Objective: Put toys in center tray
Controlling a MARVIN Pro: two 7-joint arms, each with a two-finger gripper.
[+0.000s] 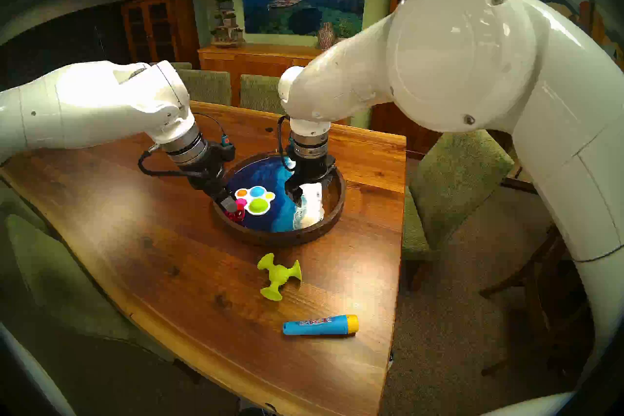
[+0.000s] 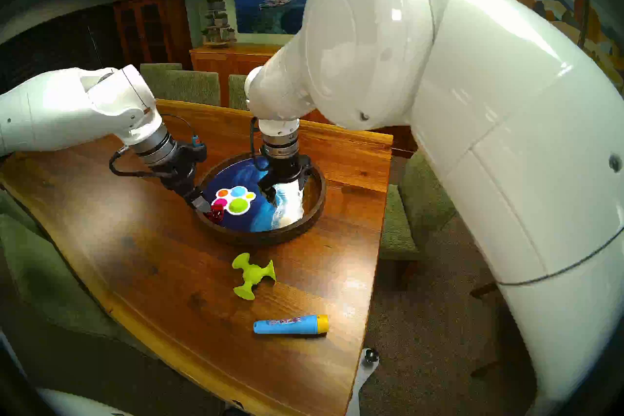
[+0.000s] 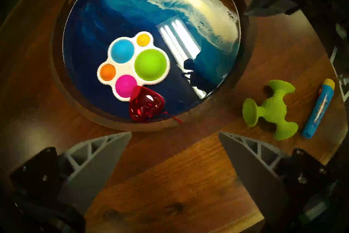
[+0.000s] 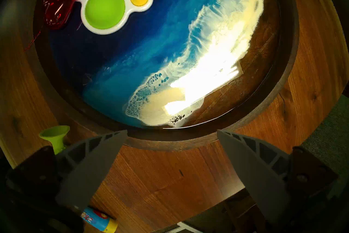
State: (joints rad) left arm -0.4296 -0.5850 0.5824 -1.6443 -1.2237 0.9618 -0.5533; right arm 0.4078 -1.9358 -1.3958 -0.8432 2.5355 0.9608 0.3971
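You have 2 toys in the tray [image 1: 332,202]: 1 paw pad [image 1: 255,200], 1 red heart [image 3: 145,104]. On the bench [image 1: 135,236], 1 green suction toy [image 1: 278,275] and 1 blue tube [image 1: 319,325]. Left pincer [image 3: 174,133] and right pincer [image 4: 171,131] are both spread, empty.

We saw a round dark-wood-rimmed tray [image 3: 56,83] whose blue-and-white resin bottom was glossy, mirroring the ceiling light. The red translucent faceted heart [image 3: 145,104] looked like shiny plastic. The white paw-shaped pad [image 3: 132,64] had smooth, matt coloured bubbles. The lime-green three-armed suction toy [image 1: 278,275] looked rubbery and matt. The polished wooden table [image 1: 162,253] showed grain and knots.
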